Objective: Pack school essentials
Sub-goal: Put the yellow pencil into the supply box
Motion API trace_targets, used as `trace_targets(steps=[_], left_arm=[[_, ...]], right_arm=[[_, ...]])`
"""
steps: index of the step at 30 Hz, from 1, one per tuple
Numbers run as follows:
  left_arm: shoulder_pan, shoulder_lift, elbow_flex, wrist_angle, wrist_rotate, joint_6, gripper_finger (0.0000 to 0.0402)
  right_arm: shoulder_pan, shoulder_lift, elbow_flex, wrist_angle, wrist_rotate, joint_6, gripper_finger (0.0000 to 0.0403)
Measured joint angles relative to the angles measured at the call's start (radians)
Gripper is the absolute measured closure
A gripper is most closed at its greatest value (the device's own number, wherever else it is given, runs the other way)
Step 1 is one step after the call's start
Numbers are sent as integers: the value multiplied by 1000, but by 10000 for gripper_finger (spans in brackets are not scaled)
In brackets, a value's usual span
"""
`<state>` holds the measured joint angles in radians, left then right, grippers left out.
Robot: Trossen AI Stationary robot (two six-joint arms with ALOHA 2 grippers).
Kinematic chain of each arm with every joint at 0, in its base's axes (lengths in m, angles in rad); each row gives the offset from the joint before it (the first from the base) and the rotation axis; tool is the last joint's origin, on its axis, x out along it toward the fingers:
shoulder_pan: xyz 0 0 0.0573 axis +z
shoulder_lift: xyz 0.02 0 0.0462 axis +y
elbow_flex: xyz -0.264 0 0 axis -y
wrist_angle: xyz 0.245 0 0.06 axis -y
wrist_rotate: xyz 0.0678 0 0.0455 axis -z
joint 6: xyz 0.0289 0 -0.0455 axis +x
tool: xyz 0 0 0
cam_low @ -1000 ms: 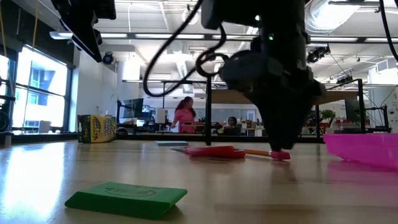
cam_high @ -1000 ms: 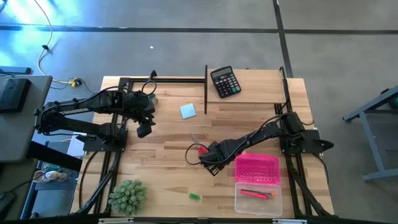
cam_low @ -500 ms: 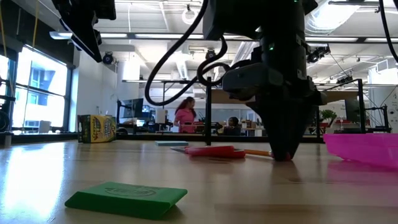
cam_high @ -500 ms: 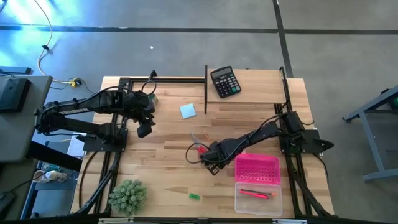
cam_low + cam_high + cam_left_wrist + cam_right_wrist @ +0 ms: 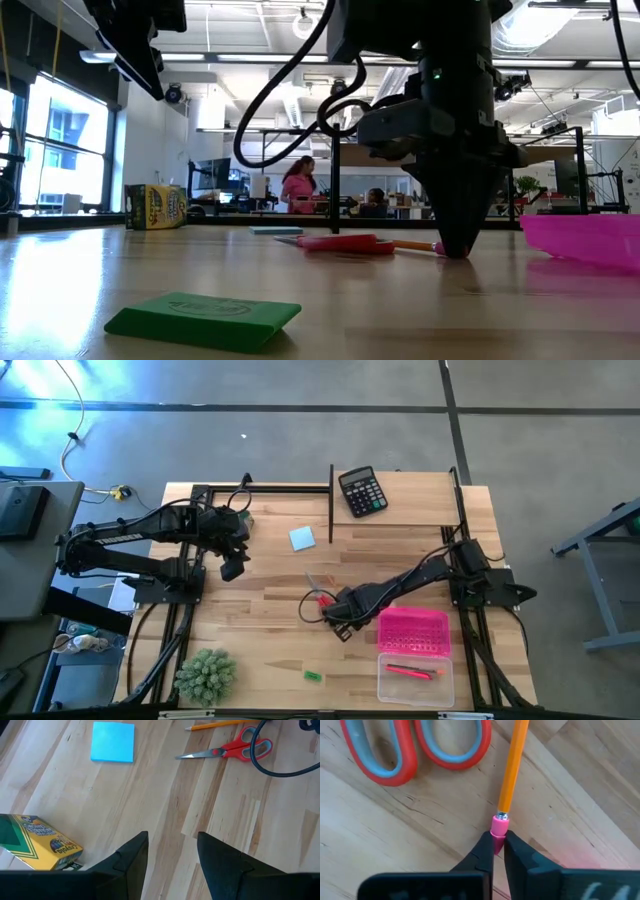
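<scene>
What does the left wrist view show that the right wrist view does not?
Only the left wrist view shows the blue notepad, the crayon box, the scissors' blades and the open left gripper. Only the right wrist view shows the right gripper shut on the pencil at its pink eraser end. Both show the red-handled scissors and the pencil lying on the wooden table.

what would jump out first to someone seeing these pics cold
The right gripper first: it is down on the table near the middle, pinched shut on the pink eraser end of an orange pencil, beside the red-handled scissors. Next comes the bright pink bin just to its right, with a clear tray holding a red pen at the table's front edge. The left gripper hangs idle, open, over the table's left side.
</scene>
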<state>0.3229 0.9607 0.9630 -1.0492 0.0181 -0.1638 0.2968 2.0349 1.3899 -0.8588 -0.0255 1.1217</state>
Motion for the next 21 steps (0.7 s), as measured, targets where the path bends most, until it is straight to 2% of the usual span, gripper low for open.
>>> trace_targets(steps=[7, 15, 21], left_arm=[[0, 0, 0, 0, 0, 1, 243], [0, 0, 0, 1, -1, 2, 243], [0, 0, 0, 3, -4, 2, 243]], right_arm=[[30, -32, -1, 1, -8, 28, 393], [72, -101, 0, -5, 49, 68, 393], [121, -184, 0, -11, 152, 75, 393]])
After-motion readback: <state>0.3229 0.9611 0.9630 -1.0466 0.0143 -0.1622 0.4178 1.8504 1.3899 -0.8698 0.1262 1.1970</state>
